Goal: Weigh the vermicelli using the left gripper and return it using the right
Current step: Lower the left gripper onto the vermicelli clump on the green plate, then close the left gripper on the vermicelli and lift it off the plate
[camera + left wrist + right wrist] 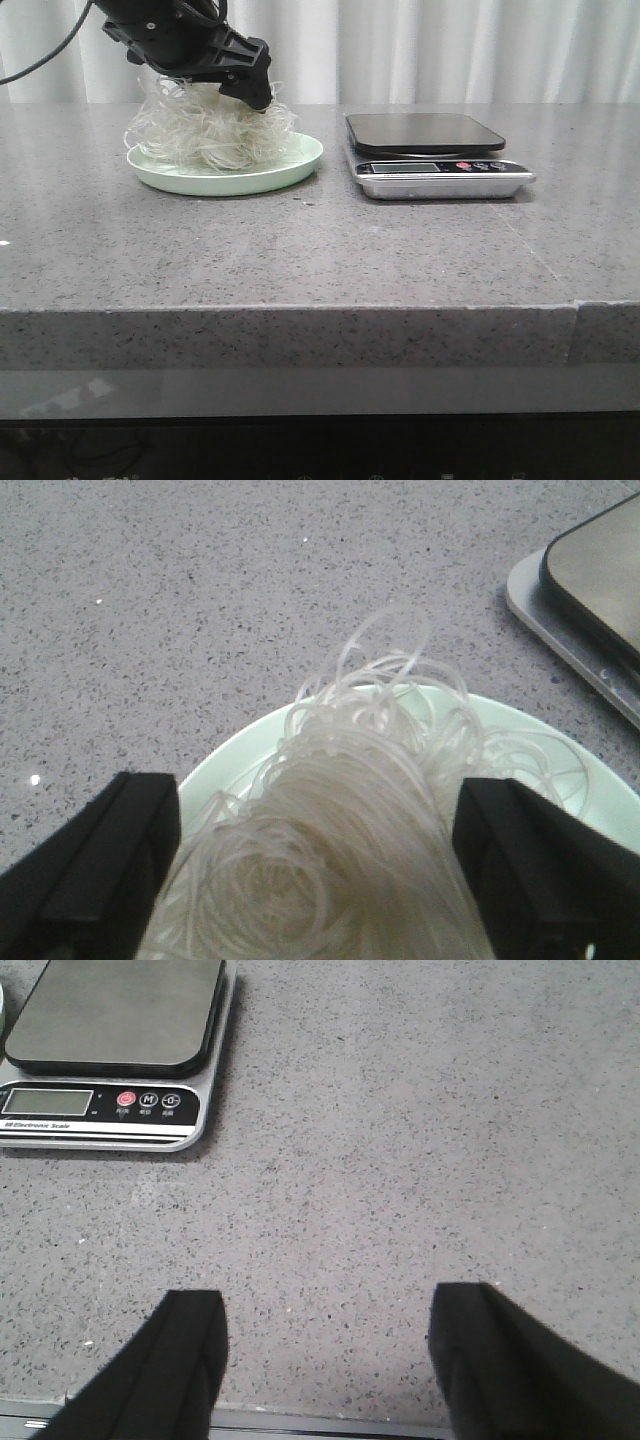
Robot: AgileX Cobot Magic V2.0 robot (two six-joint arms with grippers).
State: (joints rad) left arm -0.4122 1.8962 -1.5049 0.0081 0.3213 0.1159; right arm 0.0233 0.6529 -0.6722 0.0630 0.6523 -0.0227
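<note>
The vermicelli (205, 132) is a fluffy white tangle of glassy strands piled on a pale green plate (292, 164) at the back left of the table. My left gripper (210, 95) has come down onto it from above. In the left wrist view the tangle (370, 810) fills the gap of the left gripper (320, 792), whose black fingers (120, 850) stand wide apart on either side, open. The scale (425, 133), with a dark platform and silver base, stands right of the plate. My right gripper (330, 1305) hangs open over bare table, nothing between its fingers.
The scale (115, 1010) shows a blank display and three buttons in the right wrist view. Its corner (600, 575) lies close beside the plate (225, 770). White curtains hang behind the grey speckled table (320, 250), and the table's front edge lies under the right gripper.
</note>
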